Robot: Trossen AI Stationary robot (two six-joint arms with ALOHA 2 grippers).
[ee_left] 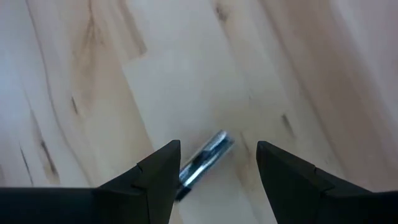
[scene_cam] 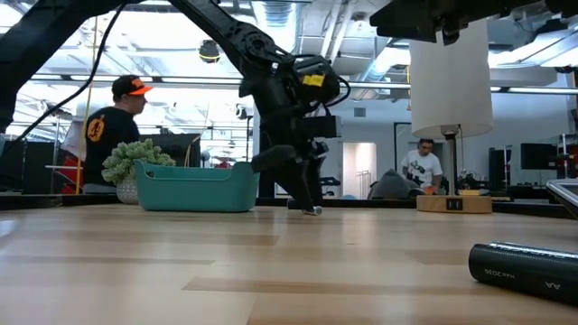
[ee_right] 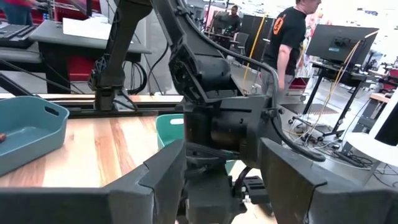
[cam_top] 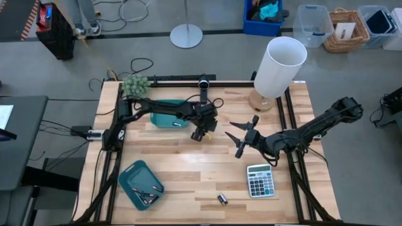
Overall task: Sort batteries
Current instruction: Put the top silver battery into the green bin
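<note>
Wood table (cam_top: 188, 163) carried everything, and the biggest thing on it was a white lamp (cam_top: 279, 69) at the far right side. Next in size, a teal bin (cam_top: 168, 114) stood at the far side near a small green plant (cam_top: 134, 85), and a teal tray (cam_top: 139, 183) lay at the near left with a few batteries (cam_top: 146, 196) inside. A grey calculator (cam_top: 260, 180) lay at the near right.

The left gripper (cam_top: 200, 134) was low over the middle of the table, just to the right of the teal bin. Its fingers (ee_left: 155, 171) were spread apart, and one silvery battery (ee_left: 204, 163) lay on the wood between them, close to one finger; it was not pinched. The right gripper (cam_top: 242, 137) hung in the air right of the left one, fingers also spread, holding nothing.

One more dark battery (cam_top: 222, 199) lay alone at the near edge, between tray and calculator.
</note>
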